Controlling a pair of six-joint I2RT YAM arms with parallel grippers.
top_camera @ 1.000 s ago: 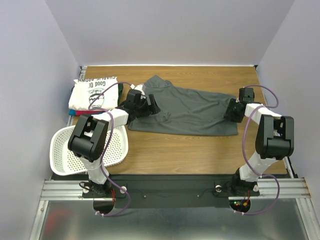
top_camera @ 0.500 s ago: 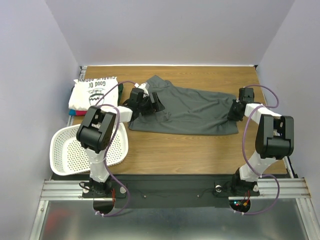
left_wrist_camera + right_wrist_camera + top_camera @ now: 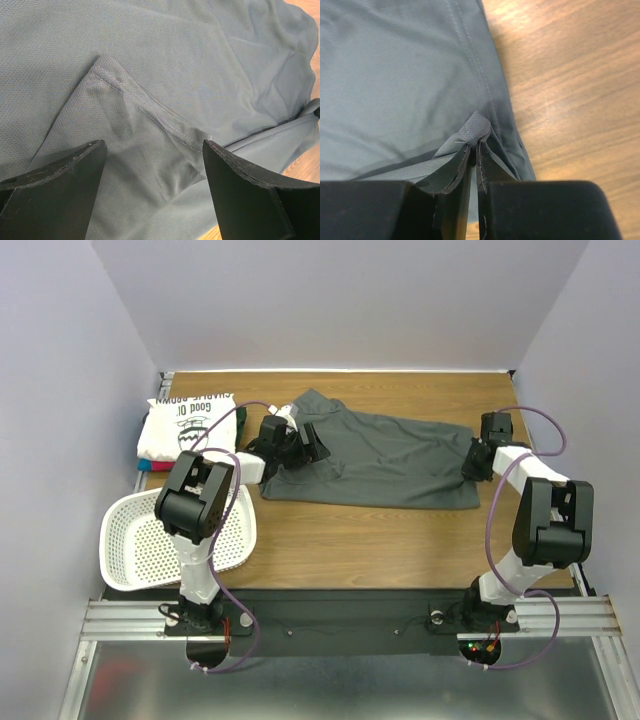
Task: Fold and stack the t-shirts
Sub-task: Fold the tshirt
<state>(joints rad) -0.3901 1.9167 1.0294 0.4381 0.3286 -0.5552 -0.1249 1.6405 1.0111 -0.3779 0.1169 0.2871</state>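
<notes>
The charcoal-grey t-shirt (image 3: 385,458) lies spread across the middle of the table. My left gripper (image 3: 305,445) is open above its left part; in the left wrist view the fingers (image 3: 60,190) straddle a folded hem (image 3: 150,107) without holding it. My right gripper (image 3: 474,462) is shut on the shirt's right edge, a pinch of cloth (image 3: 476,129) bunched at its fingertips. The white printed t-shirt (image 3: 185,425) lies folded at the far left on top of a stack with red and blue edges showing.
A white perforated basket (image 3: 170,540) sits at the front left beside the left arm. Bare wood (image 3: 400,540) lies in front of the grey shirt. Walls close in the table on the left, back and right.
My right gripper has closed on the shirt's right edge. My left arm swung in toward the shirt's left part and stays open there.
</notes>
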